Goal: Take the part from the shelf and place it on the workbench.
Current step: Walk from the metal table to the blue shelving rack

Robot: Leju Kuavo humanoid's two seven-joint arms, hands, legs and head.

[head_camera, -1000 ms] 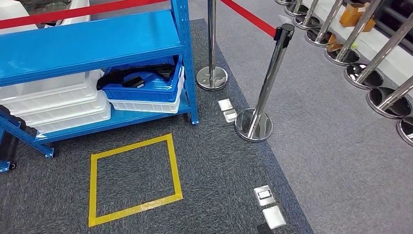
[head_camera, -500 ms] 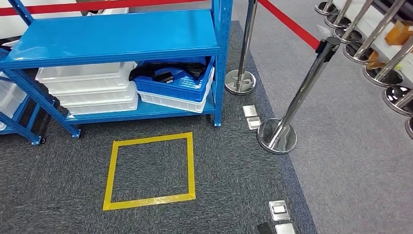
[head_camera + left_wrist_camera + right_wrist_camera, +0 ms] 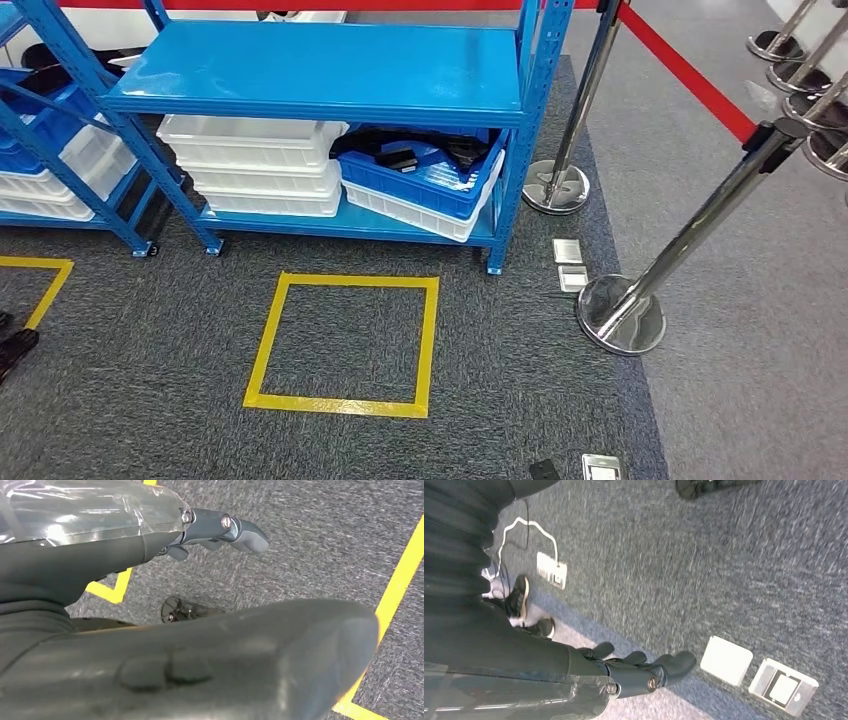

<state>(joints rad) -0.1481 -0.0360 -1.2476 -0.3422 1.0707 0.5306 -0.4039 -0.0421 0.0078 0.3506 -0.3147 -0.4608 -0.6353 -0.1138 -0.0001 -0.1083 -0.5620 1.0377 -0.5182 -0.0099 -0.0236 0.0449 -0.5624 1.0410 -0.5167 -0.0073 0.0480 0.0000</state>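
Blue steel makes up the shelf point(image 3: 330, 75), which stands on dark grey carpet point(image 3: 130, 400) at the far side of the head view. On its lower level sits a blue crate point(image 3: 425, 180) stacked on a white one, and dark parts point(image 3: 400, 155) lie inside the blue crate, toward the shelf's right-hand post. Beside that crate, to its left, is a stack of white bins point(image 3: 255, 165). A square of yellow tape point(image 3: 345, 345) marks the carpet just in front of the shelf, and a corner of another taped outline point(image 3: 45, 285) shows at the left edge. Chrome stanchions point(image 3: 625, 300) carrying a red belt point(image 3: 690, 75) stand to the right, near small metal floor plates point(image 3: 570, 265). The left robot hand point(image 3: 220, 530) hangs above the carpet by a yellow line, fingers loosely extended and apart, holding nothing. The right robot hand point(image 3: 639, 667) also hangs over the carpet, fingers spread and empty, close to two floor plates point(image 3: 726, 660); a person's dark shoes point(image 3: 519, 597) stand beyond it.
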